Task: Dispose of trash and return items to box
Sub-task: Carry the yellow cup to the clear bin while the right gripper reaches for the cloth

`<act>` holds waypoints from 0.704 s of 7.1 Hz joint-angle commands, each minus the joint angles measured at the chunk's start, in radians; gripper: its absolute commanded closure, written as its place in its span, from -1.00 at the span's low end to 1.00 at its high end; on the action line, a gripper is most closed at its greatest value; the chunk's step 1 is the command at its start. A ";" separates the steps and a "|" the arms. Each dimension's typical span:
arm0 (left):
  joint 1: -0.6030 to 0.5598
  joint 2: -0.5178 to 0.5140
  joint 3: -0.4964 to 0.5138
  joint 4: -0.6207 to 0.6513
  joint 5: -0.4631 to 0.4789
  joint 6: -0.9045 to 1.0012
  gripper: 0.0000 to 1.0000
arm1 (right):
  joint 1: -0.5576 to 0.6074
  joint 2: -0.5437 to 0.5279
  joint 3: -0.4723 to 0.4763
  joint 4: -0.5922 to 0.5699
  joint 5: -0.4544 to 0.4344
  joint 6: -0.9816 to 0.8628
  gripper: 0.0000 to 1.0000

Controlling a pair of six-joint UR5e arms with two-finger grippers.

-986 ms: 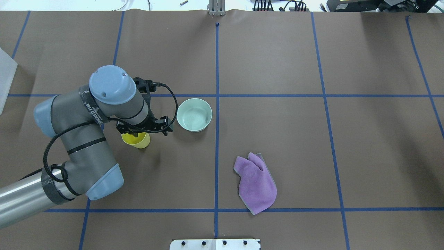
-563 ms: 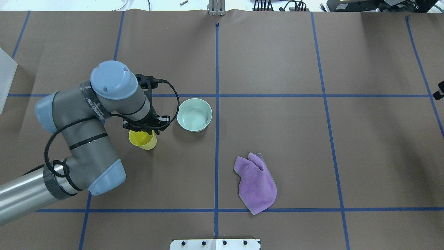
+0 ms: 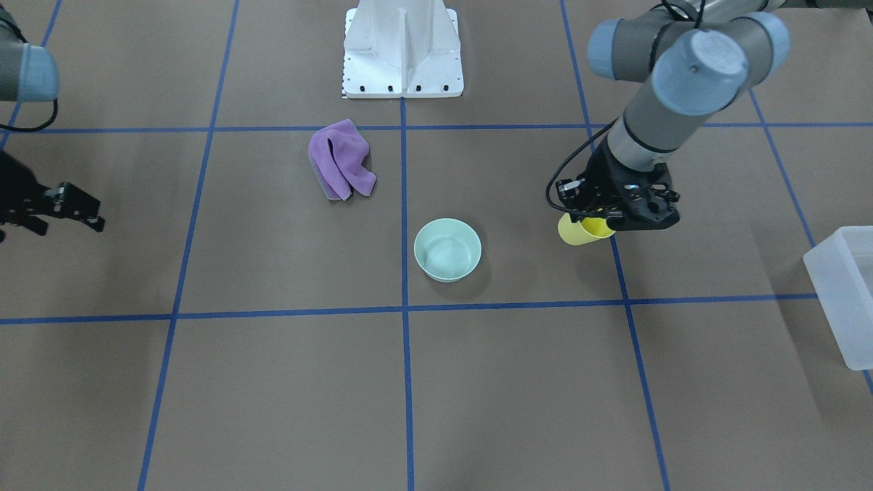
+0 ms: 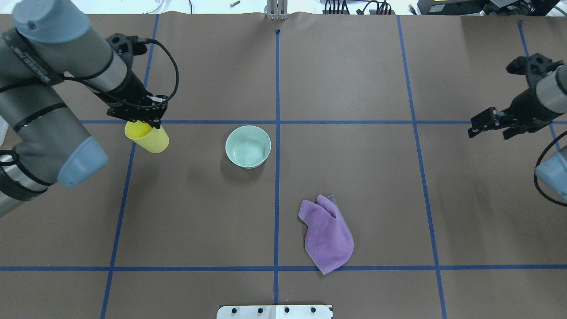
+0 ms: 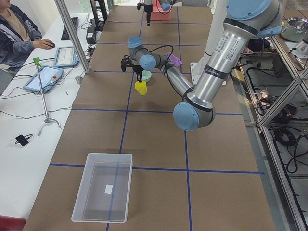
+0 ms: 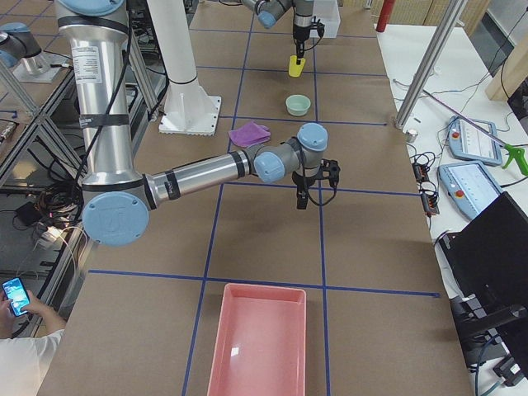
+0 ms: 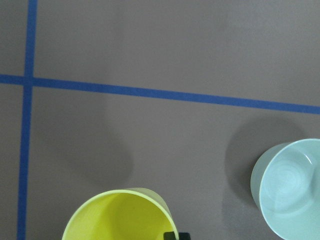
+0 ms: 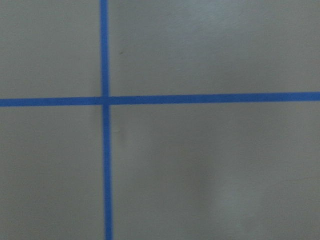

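Left arm and right arm: grey tubular links joined by rounded pale blue caps bearing small screws, a dark lettered band, a looping black cable, a black left gripper and right gripper, and a white bolted base.

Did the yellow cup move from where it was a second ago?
Yes. The yellow cup, held by the left gripper, has gone left in the overhead view, farther from the green bowl, which stayed put.

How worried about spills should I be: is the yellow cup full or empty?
Looks empty: the left wrist view looks straight into the yellow cup, held by the left tool, and shows only bare yellow walls.
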 commanded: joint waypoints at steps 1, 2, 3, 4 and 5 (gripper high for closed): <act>-0.211 0.066 0.005 0.091 -0.065 0.344 1.00 | -0.241 0.065 0.097 0.041 -0.146 0.353 -0.99; -0.291 0.057 0.041 0.167 -0.068 0.504 1.00 | -0.304 0.117 0.128 0.027 -0.154 0.462 -0.99; -0.357 0.054 0.092 0.173 -0.067 0.611 1.00 | -0.365 0.218 0.142 -0.096 -0.162 0.549 -1.00; -0.404 0.045 0.139 0.173 -0.062 0.697 1.00 | -0.419 0.287 0.156 -0.195 -0.233 0.557 -1.00; -0.437 0.031 0.190 0.173 -0.059 0.758 1.00 | -0.494 0.294 0.169 -0.222 -0.308 0.580 -1.00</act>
